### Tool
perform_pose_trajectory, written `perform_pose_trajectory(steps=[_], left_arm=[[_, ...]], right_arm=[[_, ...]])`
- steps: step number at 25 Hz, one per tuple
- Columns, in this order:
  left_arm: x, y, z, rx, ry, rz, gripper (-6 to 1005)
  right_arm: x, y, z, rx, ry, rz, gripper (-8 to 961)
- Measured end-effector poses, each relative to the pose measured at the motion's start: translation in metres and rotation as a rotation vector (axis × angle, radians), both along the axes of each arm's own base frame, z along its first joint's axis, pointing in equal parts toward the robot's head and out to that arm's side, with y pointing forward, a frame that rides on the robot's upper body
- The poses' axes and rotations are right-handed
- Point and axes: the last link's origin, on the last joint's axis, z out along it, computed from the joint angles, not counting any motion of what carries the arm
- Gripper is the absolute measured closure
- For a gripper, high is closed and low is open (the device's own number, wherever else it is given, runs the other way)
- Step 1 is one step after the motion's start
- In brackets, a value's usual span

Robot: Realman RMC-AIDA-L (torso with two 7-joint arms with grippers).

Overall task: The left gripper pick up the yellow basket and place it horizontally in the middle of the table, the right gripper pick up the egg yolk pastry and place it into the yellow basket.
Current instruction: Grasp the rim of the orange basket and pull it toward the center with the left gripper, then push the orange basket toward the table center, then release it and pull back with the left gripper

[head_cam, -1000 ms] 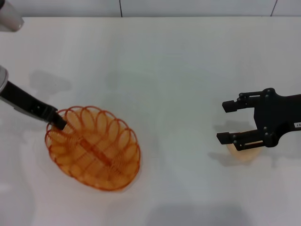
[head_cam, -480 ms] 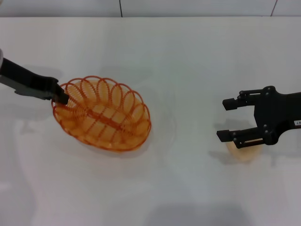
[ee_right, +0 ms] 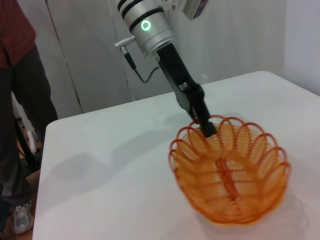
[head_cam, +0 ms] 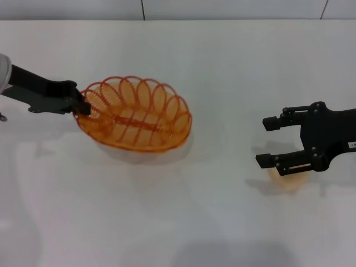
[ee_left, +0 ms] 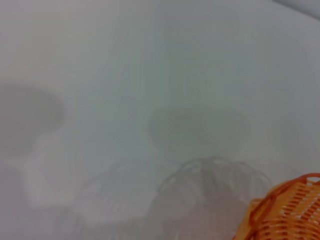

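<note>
The orange basket point(head_cam: 136, 114) hangs just above the white table point(head_cam: 222, 61), left of the middle, with its long side lying left to right. My left gripper point(head_cam: 82, 105) is shut on the basket's left rim. The right wrist view shows the basket point(ee_right: 230, 170) and the left gripper point(ee_right: 205, 125) pinching its rim. An edge of the basket point(ee_left: 290, 210) shows in the left wrist view. My right gripper point(head_cam: 264, 143) is open at the right. It hovers over the egg yolk pastry point(head_cam: 289, 181), which is mostly hidden under it.
A person in a red shirt point(ee_right: 20, 75) stands beyond the table's left end. The table's far edge point(head_cam: 167, 20) meets a wall. Bare tabletop lies between the basket and my right gripper.
My left gripper has carried the basket away from the front left, farther back and right towards the middle, turning it more level. The right arm has not moved.
</note>
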Motion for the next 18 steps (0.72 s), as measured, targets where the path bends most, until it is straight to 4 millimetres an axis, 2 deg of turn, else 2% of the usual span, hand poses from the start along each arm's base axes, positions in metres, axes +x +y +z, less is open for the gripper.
perform_pose_trajectory(steps=[18], left_arm=[[0.002, 0.001, -0.031, 0.005, -0.087, 0.074, 913]], right_arm=[[-0.007, -0.004, 0.001, -0.035, 0.009, 0.034, 184]])
